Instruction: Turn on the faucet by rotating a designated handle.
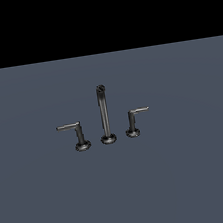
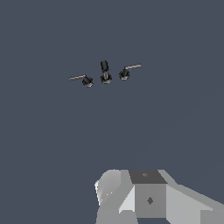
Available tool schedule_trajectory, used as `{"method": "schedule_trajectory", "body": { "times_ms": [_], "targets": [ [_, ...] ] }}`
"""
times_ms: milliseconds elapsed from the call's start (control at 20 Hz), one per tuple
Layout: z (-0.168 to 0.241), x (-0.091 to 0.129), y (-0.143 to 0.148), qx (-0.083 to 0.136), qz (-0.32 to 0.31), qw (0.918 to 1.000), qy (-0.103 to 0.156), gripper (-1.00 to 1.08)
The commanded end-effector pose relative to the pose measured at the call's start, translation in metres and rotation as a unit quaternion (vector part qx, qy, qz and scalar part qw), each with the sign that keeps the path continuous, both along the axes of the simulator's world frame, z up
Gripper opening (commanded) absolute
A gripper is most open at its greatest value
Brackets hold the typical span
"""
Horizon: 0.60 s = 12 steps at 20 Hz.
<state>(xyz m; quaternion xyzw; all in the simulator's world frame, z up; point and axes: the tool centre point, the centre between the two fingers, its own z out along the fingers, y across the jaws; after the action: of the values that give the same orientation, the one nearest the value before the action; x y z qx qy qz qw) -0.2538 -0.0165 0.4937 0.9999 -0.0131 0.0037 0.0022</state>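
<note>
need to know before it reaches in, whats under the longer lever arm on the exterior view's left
Under the handle arm there is only bare grey floor; its post stands on a round base. Nothing looks hidden there.

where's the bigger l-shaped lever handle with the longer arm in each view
Exterior view: the larger dark metal L-shaped lever handle stands at the exterior view's left of the set, its arm pointing away from the middle post.
Wrist view: the same handle is the outer piece with the longer arm, far from the camera.
Shared landmark: the tall thin dark spout post stands between the two levers.
</note>
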Motion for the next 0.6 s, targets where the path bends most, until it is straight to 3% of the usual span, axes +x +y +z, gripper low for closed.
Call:
{"method": "schedule_trajectory", "body": {
  "times_ms": [0, 550],
  "targets": [
    [0.0, 0.0, 0.0, 0.0, 0.0, 1.0, 0.0, -1.0],
    [-0.018, 0.003, 0.013, 0.0, -0.031, 0.9995, 0.0, -1.0]
  ]
}}
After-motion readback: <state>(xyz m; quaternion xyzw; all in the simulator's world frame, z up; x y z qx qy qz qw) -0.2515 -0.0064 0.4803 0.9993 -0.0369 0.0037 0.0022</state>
